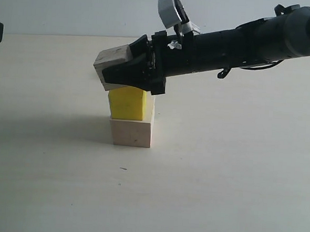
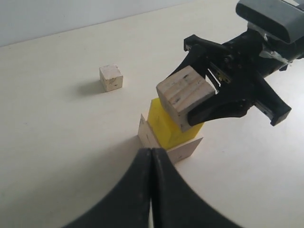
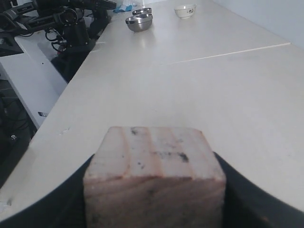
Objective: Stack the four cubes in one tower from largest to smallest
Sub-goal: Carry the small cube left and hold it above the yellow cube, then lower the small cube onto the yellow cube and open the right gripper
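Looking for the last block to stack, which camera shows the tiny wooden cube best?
The left wrist view: the tiny wood cube sits alone and unobstructed on the table. The exterior and right wrist views do not show it.

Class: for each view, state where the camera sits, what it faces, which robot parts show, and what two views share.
Exterior: raised, angled down at yellow cube on large cube; right arm, right tool show.
Left wrist: above the shut left tool, facing those cubes and the tiny cube.
Right wrist: behind the small cube held in its tool, facing along the table.
Shared: the small cube, everywhere.
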